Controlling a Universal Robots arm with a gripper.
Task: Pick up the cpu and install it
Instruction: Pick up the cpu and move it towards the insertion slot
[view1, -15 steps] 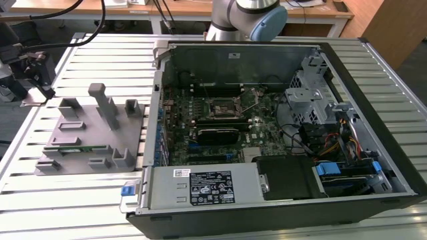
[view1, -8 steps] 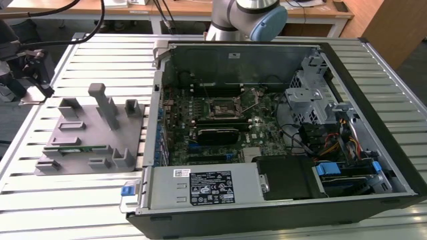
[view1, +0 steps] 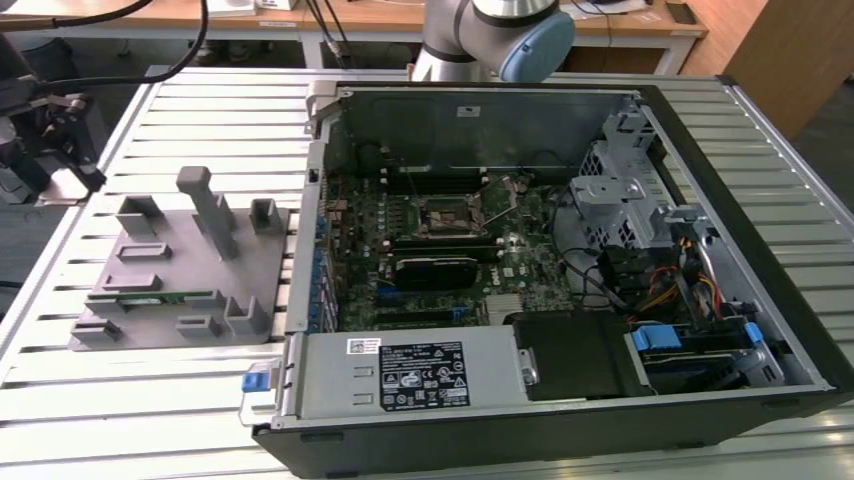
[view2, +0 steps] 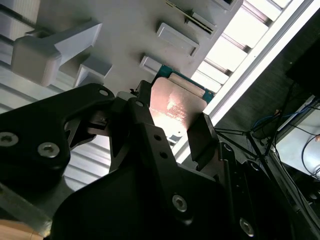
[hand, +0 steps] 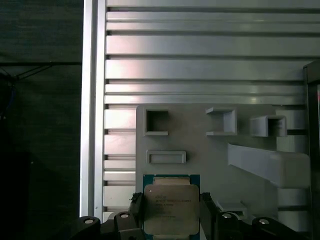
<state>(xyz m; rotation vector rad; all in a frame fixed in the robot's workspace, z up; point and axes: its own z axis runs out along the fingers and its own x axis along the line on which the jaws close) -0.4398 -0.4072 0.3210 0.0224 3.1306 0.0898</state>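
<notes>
Second wrist view hides part of the cpu (view2: 175, 102) behind the gripper (view2: 172, 114), clamped on its two edges over a gray tray (view2: 125, 30). First wrist view shows its printed top. Exterior view's centre holds an open computer (view1: 534, 110).

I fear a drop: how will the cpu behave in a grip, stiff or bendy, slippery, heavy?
The cpu, clamped at its edges by the gripper, looks like a flat metal-topped plate, so probably stiff. Its top shines in the second wrist view, so it may be slippery. Thin and small, it is likely light.
</notes>
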